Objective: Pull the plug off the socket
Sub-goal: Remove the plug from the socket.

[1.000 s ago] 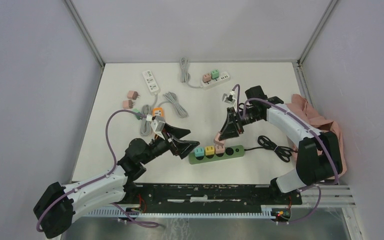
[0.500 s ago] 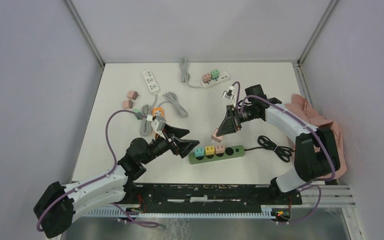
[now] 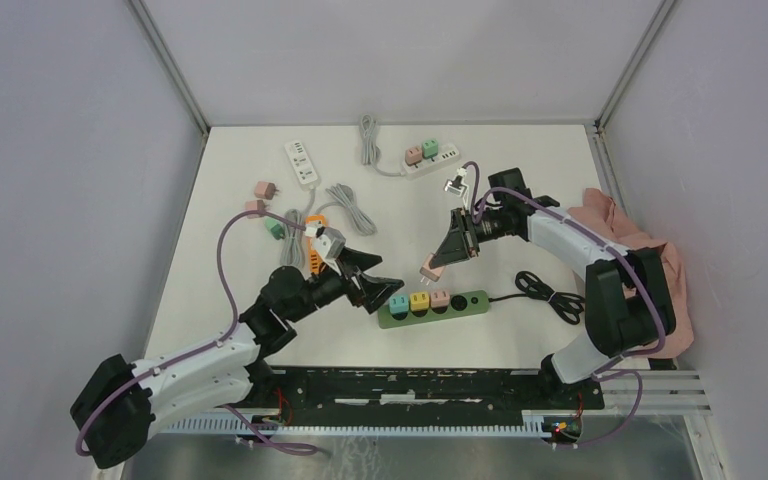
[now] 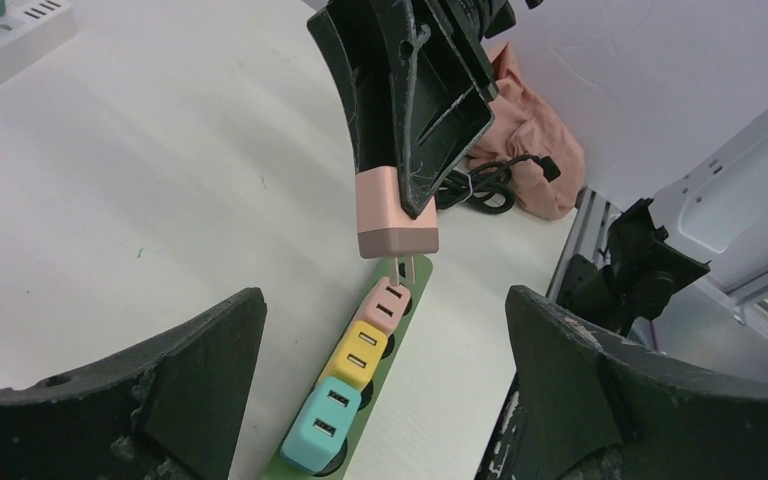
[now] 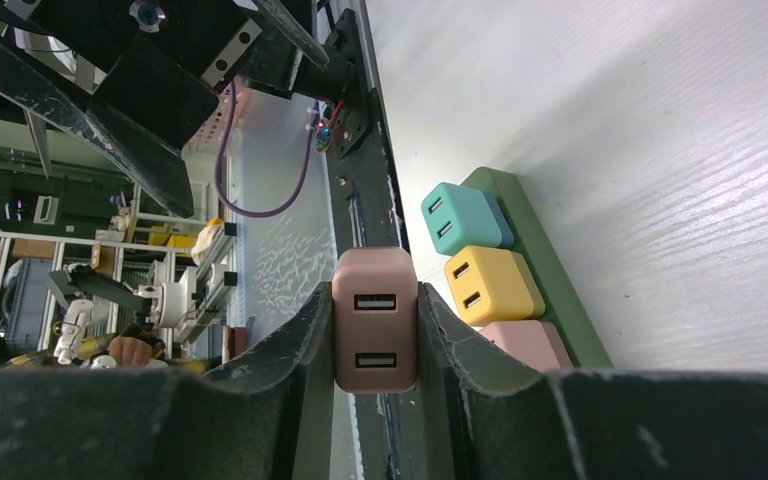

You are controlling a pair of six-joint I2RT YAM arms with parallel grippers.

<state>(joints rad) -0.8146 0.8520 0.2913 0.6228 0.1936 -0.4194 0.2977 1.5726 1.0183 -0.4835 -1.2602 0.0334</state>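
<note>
The green socket strip lies near the table's front with a teal plug, a yellow plug and a pink plug seated in it. My right gripper is shut on a dusky pink plug. This plug hangs just above the strip with its prongs bare and clear of the sockets. My left gripper is open at the strip's teal end, its fingers wide on either side with nothing between them.
Behind lie a white strip, a second white strip with plugs, loose pink plugs, a green plug and grey cables. The strip's black cord coils at the right, beside a pink cloth.
The right gripper has moved the dusky pink plug slightly back at the same height. The left gripper has shifted slightly right toward the strip's teal end.
</note>
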